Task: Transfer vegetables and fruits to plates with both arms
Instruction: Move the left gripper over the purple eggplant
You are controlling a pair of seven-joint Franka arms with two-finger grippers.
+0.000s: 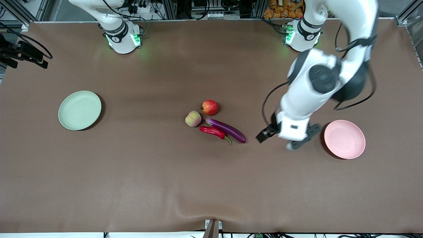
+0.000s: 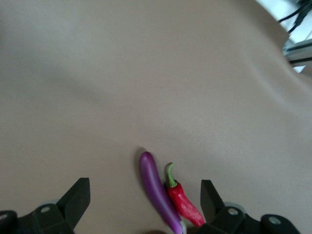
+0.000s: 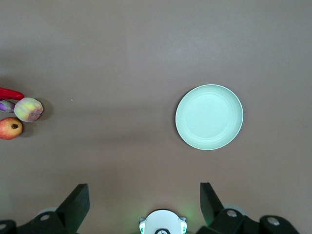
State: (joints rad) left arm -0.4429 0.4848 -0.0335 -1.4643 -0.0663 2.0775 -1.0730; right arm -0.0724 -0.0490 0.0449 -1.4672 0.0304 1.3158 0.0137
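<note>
High front camera looking down across the whole table (image 1: 132,185), left wrist camera well above the table to the right of eggplant (image 2: 158,192) and chili (image 2: 184,201), right wrist camera high (both fruits shared), over green plate (image 3: 209,117)

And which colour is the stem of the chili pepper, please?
Green. The chili pepper has a curved green stem, which shows best in the left wrist view.

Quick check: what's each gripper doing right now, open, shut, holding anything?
Left gripper: jaws open, empty, over the table between the eggplant and the pink plate.
Right gripper: jaws open, empty, high above the table; the arm waits.
</note>
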